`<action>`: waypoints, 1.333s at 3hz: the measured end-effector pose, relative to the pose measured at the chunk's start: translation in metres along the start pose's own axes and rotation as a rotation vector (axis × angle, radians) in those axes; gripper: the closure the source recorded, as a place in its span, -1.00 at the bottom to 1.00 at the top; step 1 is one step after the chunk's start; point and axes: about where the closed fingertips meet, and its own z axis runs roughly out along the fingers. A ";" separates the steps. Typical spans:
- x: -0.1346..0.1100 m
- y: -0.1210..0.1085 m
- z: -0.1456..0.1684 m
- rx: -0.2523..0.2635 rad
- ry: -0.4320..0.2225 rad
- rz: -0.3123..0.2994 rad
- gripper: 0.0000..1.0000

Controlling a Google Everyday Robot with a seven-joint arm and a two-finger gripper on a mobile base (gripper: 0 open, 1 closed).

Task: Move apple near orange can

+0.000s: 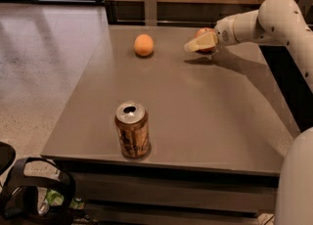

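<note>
Mostly hidden: the apple [205,32]
The gripper [195,46], far right over the table [195,121], covers it (only red patches show).

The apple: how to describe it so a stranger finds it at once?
On the grey table, look at the far right part, where the robot's hand reaches in. The apple is right behind that hand, red and partly hidden; the orange fruit lies alone further left.

Matt grey table [195,121] with a smooth top; on it a metal orange can [132,130] — glossy sides, dull silver lid. Far beyond the can, to its right, a smooth cream plastic-looking gripper [198,44] closes on a smooth-skinned apple [205,32]
</note>
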 end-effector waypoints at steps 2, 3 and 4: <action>0.023 -0.001 0.027 -0.033 0.005 0.051 -0.32; 0.023 0.001 0.030 -0.038 0.006 0.050 0.16; 0.024 0.003 0.033 -0.043 0.008 0.050 0.61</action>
